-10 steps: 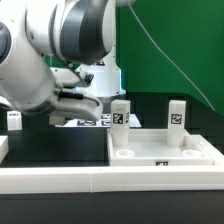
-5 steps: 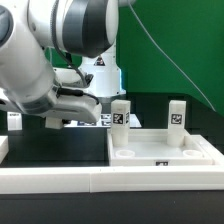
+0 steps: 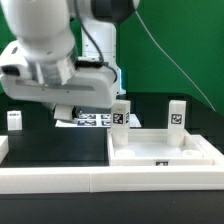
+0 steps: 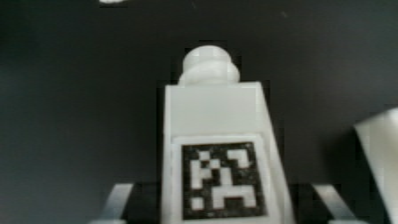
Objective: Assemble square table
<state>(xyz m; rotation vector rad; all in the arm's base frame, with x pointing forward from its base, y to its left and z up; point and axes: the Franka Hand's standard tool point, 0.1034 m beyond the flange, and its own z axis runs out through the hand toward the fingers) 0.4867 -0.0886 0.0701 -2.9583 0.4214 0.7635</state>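
Observation:
In the wrist view a white leg with a black-and-white tag and a screw peg at its far end lies between my fingers. My gripper is shut on it above the black table. In the exterior view my gripper hangs left of the square tabletop, and the hand hides all but the end of the held leg. The tabletop lies rim up. Two legs stand upright at its far corners, one close to my hand and one further right. Another leg lies at the far left.
The marker board lies on the black table behind my hand. A long white rail borders the table's front edge. A light grey cable hangs in front of the green backdrop.
The arm has swung and turned, so the wrist and hand now sit more squarely over the table toward the exterior view's right. The jaws have kept the same width.

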